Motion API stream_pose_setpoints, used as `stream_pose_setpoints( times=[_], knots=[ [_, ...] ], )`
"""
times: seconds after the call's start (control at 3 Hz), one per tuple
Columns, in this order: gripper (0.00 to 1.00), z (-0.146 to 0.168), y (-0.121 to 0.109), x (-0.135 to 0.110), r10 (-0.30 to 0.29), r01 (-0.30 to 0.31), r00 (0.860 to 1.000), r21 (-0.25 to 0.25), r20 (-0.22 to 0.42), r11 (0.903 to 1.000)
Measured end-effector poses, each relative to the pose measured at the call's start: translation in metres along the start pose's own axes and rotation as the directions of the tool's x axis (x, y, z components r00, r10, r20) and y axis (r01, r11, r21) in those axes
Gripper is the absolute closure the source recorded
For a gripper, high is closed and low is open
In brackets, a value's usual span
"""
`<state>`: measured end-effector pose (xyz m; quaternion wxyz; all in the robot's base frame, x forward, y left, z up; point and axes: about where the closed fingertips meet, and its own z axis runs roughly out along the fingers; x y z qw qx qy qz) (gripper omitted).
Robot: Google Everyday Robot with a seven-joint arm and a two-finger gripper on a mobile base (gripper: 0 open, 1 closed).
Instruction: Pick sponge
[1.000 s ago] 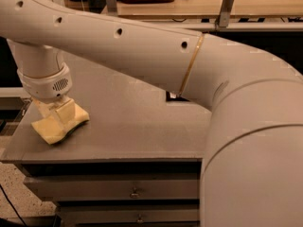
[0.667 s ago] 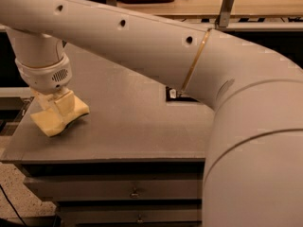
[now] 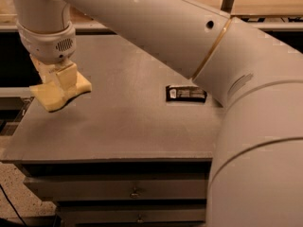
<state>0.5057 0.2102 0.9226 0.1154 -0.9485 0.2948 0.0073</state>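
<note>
The gripper (image 3: 56, 78) is hanging in the upper left of the frame, pointing down from a round white wrist (image 3: 47, 40) with a small grille of holes on its side. It is holding the sponge (image 3: 53, 98): one pale pad (image 3: 66, 76) is pressing against the near face of the foam, and the other finger is showing just behind it, further left, with the sponge between the two.

The sponge is sitting over the left end of the table (image 3: 123, 126), close to the left edge. It is tilting, with its lower corner pointing down and left and its right end rising toward the pad. That lower corner is clear of the tabletop.

The arm (image 3: 156, 27) is sweeping across the top of the frame from the wrist down to the right, where its thick lower part is filling the whole right side and covering the table's right end. A thin gold ring is circling it at the joint, right of centre.

A small black label (image 3: 185, 93) is lying flat on the tabletop near the centre, just beside the arm and well apart from the sponge.

Under the tabletop, along the bottom of the frame, two drawers (image 3: 94, 189) are showing, each with a small knob (image 3: 135, 192). A speckled floor (image 3: 19, 193) is showing in the lower left corner.
</note>
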Motion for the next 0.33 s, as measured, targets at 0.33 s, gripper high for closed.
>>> stream_pose_setpoints(
  times=[0.33],
  knots=[
    [1.0,0.0006,-0.0047,-0.0011,-0.001,0.001,1.0,0.017,0.003,0.9999]
  ],
)
